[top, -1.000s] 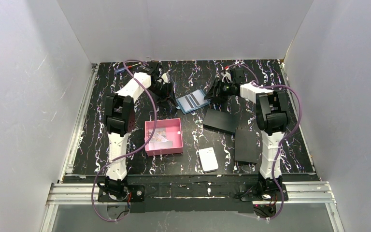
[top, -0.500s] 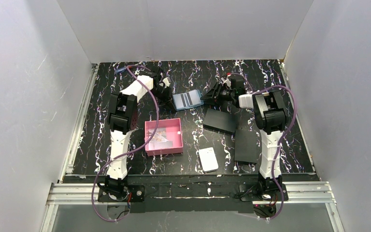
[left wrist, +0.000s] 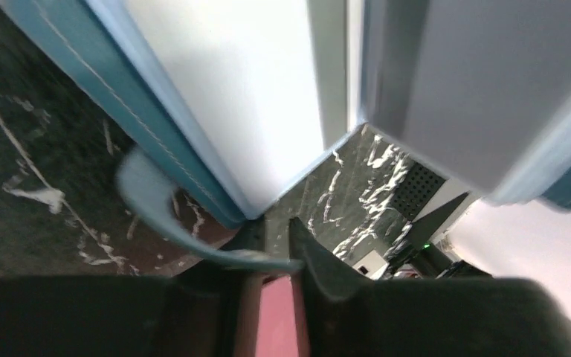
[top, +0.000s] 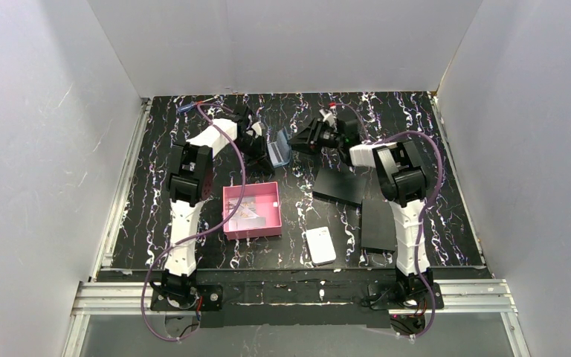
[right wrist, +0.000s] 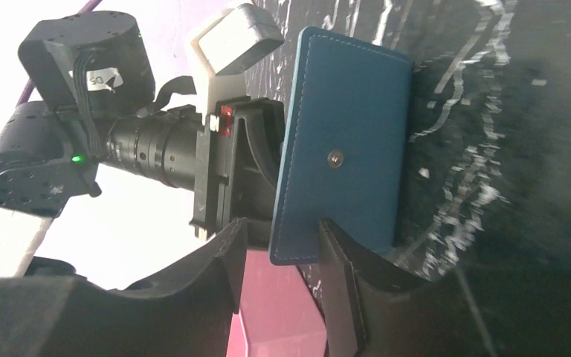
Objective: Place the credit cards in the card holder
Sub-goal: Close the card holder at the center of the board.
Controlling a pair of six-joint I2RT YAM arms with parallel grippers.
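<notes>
Card holder (top: pixel 279 148): teal-blue, at the far middle of the desk (top: pixel 457 163), open between the two claws, left flap low and right flap raised. I cannot tell whether its lower edge touches the desk.

Left wrist view: its two flaps spread in a V, pale inside faces showing. The flaps meet just ahead of the fingertips.

Left claw (left wrist: pixel 273 230): fingers nearly together, only a slit between them. The pale blue strap (left wrist: pixel 156 208) curls down from the left flap and ends across the tips. The claw does not grip it there.

Right claw (right wrist: pixel 282 245): fingers about half apart, with the near corner of the outer face between them. One finger overlaps that face, and pink shows in a gap beside the other. Whether it grips, I cannot tell. A small snap stud (right wrist: pixel 334 156) sits on that face.

Nearer the arm bases, well apart from the claws:
- Pink tray (top: pixel 253 187), with pale flat pieces (top: pixel 247 212) in it, too small to identify.
- Two flat black rectangles (top: pixel 340 186), right of the tray.
- White rounded block (top: pixel 320 245), nearest the front edge.
</notes>
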